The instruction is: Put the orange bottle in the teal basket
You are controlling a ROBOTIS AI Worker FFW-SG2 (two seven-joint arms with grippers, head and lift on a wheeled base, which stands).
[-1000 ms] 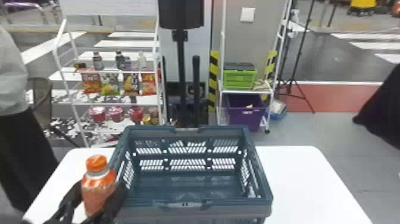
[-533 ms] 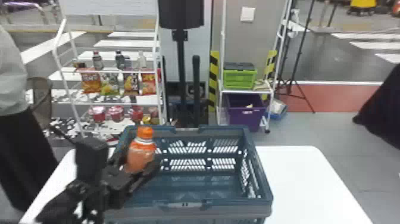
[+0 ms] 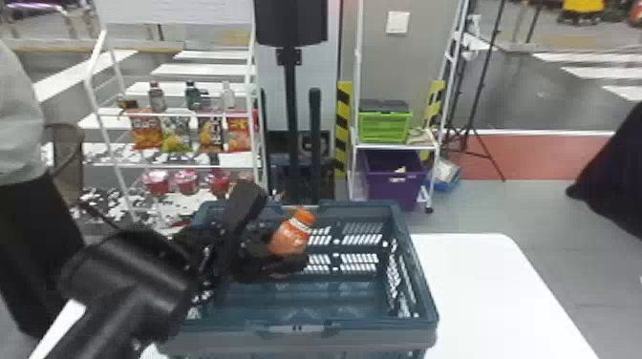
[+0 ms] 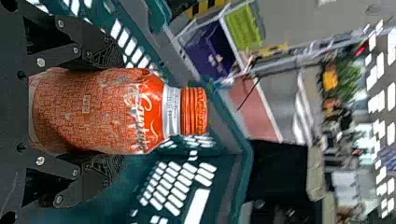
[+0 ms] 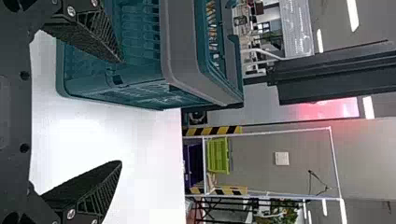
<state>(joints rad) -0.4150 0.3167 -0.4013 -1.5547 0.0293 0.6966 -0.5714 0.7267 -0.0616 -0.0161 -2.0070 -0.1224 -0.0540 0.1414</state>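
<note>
Controlled Lowering and Release

Head view: The left pincer grips the orange bottle, which is tilted, with its cap leading away from the wrist. Bottle and pincer appear over the opening of the teal basket, which stands on the bench. The clearance below the pincer cannot be judged. The carry appears nearly complete; lowering and release remain. Before descending, confirm that the whole bottle and both fingers are inboard of the rim.

Left wrist view: The bottle lies lengthwise between the fingers, clamped at its sides, with the base close against the pincer's palm and the cap projecting beyond the fingertips. Basket walls run beside and beyond the pincer. Lower slowly, keeping the cap off the wall ahead. Because the base faces the palm, a landing on the side is likelier than an upright one. Release only when the bottle is supported, part the fingers evenly, then back straight out along the bottle. Caution: an early release may let it drop and roll; a wide opening may catch the wall.

Right wrist view: The right pincer is open and empty, above the bench and just beside the basket. Keep it clear.
</note>
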